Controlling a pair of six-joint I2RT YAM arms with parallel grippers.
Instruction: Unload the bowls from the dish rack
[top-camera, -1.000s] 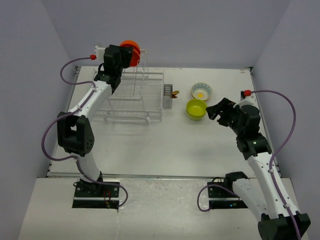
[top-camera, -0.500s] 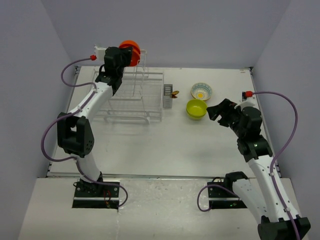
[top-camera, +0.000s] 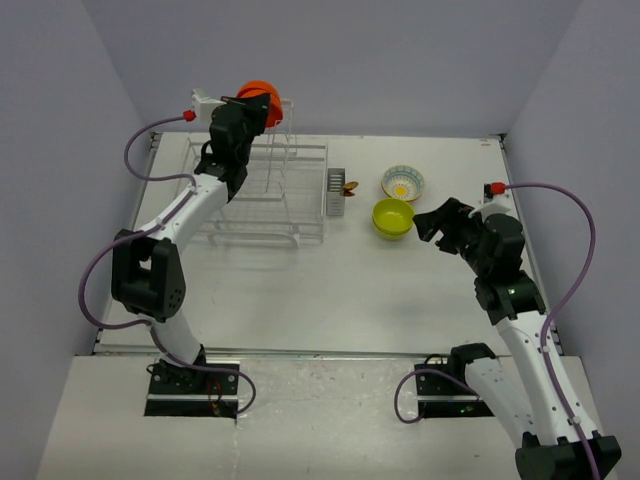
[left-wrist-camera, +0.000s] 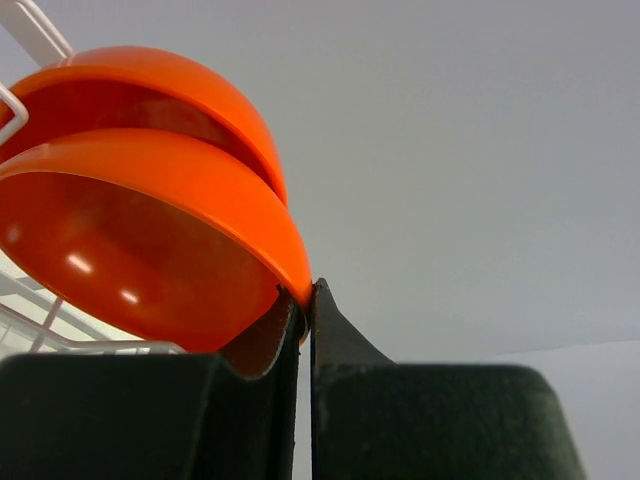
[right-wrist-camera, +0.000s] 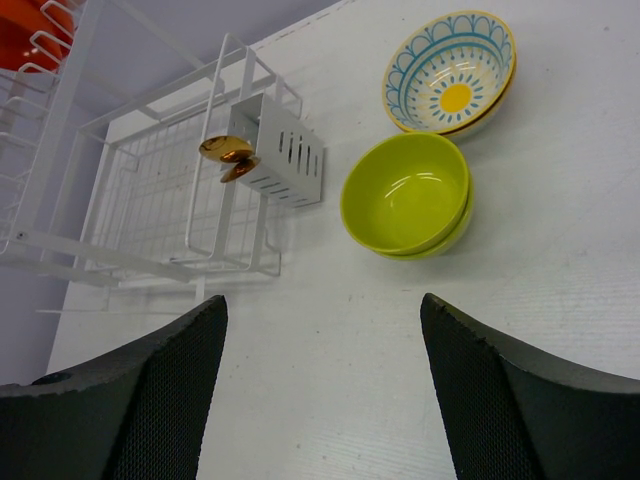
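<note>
Two orange bowls (left-wrist-camera: 150, 240) stand on edge in the tall tier of the white dish rack (top-camera: 270, 190); they also show in the top view (top-camera: 260, 100). My left gripper (left-wrist-camera: 305, 295) is shut on the rim of the nearer orange bowl, up at the rack's top. Two nested lime-green bowls (right-wrist-camera: 405, 195) and a pale flower-patterned bowl (right-wrist-camera: 450, 72) sit on the table right of the rack. My right gripper (right-wrist-camera: 320, 330) is open and empty, hovering near the green bowls (top-camera: 393, 217).
A grey cutlery basket (right-wrist-camera: 275, 150) with gold utensils hangs on the rack's right end. Grey walls enclose the table on three sides. Purple cables loop beside both arms.
The left wrist has turned slightly at the rack's top, still on the orange bowl. The right arm has barely moved.
</note>
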